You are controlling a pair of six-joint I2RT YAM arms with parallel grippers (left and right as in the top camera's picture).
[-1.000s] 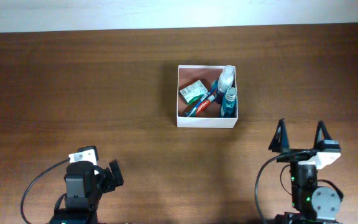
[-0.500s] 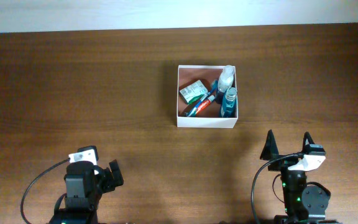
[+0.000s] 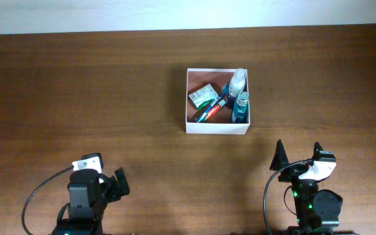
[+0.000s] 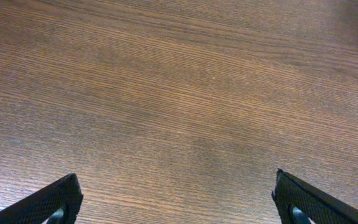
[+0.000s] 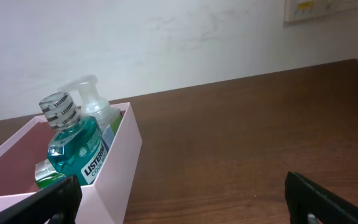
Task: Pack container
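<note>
The container (image 3: 217, 126) is a square white box with a reddish-brown inside, at the table's middle back. It holds a blue mouthwash bottle (image 3: 240, 109), a white pump bottle (image 3: 238, 81), a green-and-white packet (image 3: 202, 96) and a toothpaste tube (image 3: 212, 108). In the right wrist view the container (image 5: 120, 162) is at the left with the mouthwash bottle (image 5: 73, 146) standing in it. My right gripper (image 3: 298, 156) is open and empty, near the front edge, below the container. My left gripper (image 4: 176, 202) is open and empty over bare wood at the front left (image 3: 100, 179).
The dark wooden table (image 3: 77, 91) stretches to a white wall (image 5: 166, 37) at the back. A wall plate (image 5: 316, 7) shows at the upper right of the right wrist view.
My right arm has drawn back toward the front edge and slightly left, away from the container. The left arm has not moved.
</note>
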